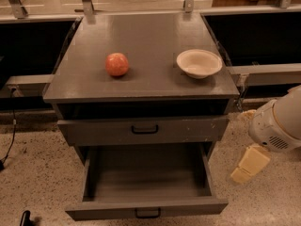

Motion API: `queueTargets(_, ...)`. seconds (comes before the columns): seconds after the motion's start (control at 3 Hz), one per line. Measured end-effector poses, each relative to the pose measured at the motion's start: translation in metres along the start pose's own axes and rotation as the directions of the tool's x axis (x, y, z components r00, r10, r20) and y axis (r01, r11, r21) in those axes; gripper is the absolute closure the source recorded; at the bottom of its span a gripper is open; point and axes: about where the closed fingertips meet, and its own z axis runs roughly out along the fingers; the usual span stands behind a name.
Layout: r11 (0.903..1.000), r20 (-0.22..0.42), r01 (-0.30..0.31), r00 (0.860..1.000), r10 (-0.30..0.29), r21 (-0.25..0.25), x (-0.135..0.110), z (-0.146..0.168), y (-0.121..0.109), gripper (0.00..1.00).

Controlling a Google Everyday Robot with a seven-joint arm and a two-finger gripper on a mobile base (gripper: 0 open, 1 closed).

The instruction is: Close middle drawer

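The middle drawer (pixel 146 180) is pulled far out of the grey cabinet, its long grey box empty. Its low front panel (pixel 188 206) carries a small black loop handle (pixel 147 214) near the bottom edge of the view. My gripper (pixel 249 165), cream-coloured, hangs low to the right of the open drawer, apart from it, below the white arm (pixel 277 121). It holds nothing that I can see.
The drawer above (pixel 188 130), with a taller scuffed front and larger handle (pixel 144 129), stands slightly open. On the cabinet top (pixel 141 41) sit a red apple (pixel 116 64) and a cream bowl (pixel 199 63). Speckled floor lies all around. A black cable (pixel 10 131) lies at the left.
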Motion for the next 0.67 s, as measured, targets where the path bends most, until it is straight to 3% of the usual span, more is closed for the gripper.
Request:
queueTargets(0.33, 0.9958, 0.051, -0.091, 0.995, 0.091, -0.001, 0.038, 0.056, 0.011, 0.0)
queueTargets(0.67, 0.9977, 0.09, -0.007, 0.996, 0.0, 0.068, 0.063, 0.095, 0.008, 0.0)
